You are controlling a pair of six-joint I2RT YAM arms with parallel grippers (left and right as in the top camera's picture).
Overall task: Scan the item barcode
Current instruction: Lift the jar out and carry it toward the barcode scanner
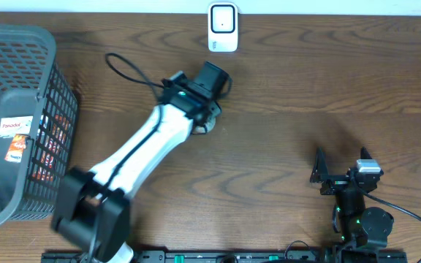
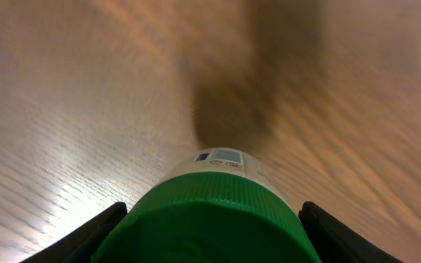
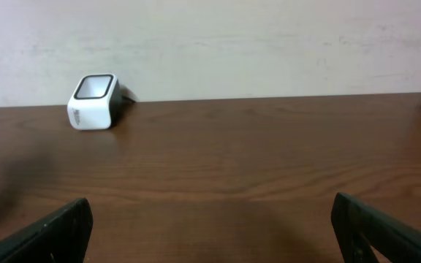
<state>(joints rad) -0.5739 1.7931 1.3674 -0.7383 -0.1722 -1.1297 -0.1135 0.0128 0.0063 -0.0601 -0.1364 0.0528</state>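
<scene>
My left gripper (image 2: 212, 232) is shut on the item, a white bottle (image 2: 225, 162) with a ribbed green cap (image 2: 218, 215); a black finger (image 2: 86, 237) presses each side of the cap. The bottle points down at the wooden table, and a small printed label shows on it. From overhead, the left gripper (image 1: 200, 117) hangs a little in front of the white barcode scanner (image 1: 223, 28), and only a pale bit of the bottle (image 1: 205, 126) shows under it. My right gripper (image 1: 340, 174) rests open and empty at the front right. The scanner (image 3: 93, 102) stands far left in its view.
A dark mesh basket (image 1: 50, 80) with packaged goods inside stands at the table's left edge. A black cable (image 1: 126, 69) loops behind the left arm. A pale wall (image 3: 269, 44) rises behind the scanner.
</scene>
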